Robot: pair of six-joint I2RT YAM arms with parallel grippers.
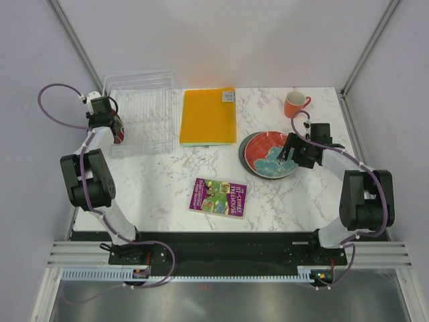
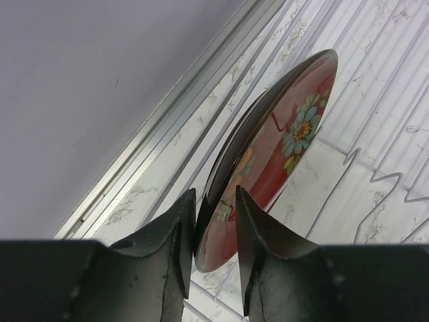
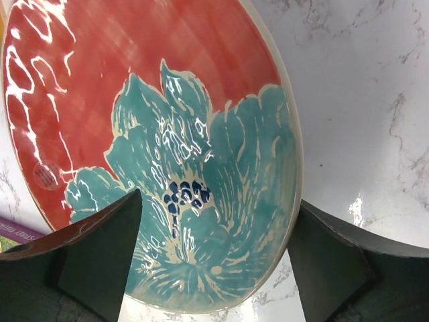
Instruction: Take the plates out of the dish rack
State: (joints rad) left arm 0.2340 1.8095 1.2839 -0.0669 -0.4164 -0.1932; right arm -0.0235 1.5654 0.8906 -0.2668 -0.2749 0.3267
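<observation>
Currently at the rack: left gripper [image 2: 214, 194], at the 10 o'clock corner of the table [image 1: 167, 181].
Left gripper state: fingers drawn narrow, pinching the rim of the small dark red plate [image 2: 288, 134] from both faces.
Small dark red plate: on edge and tilted inside the dish rack [image 1: 144, 100], with its flowered face toward the wire dividers [image 2: 375, 181].
Right gripper [image 3: 218, 198]: at 3 o'clock, fingers spread wide, holding nothing, poised over the red plate [image 3: 167, 100].
Red plate: lies flat, teal flower up, on a darker plate [image 1: 243, 159] whose rim shows at its 8 o'clock.
Elsewhere: orange folder [image 1: 208, 114] at 12 o'clock, orange mug [image 1: 295, 104] at 1 o'clock, book [image 1: 219, 196] toward 6 o'clock.
</observation>
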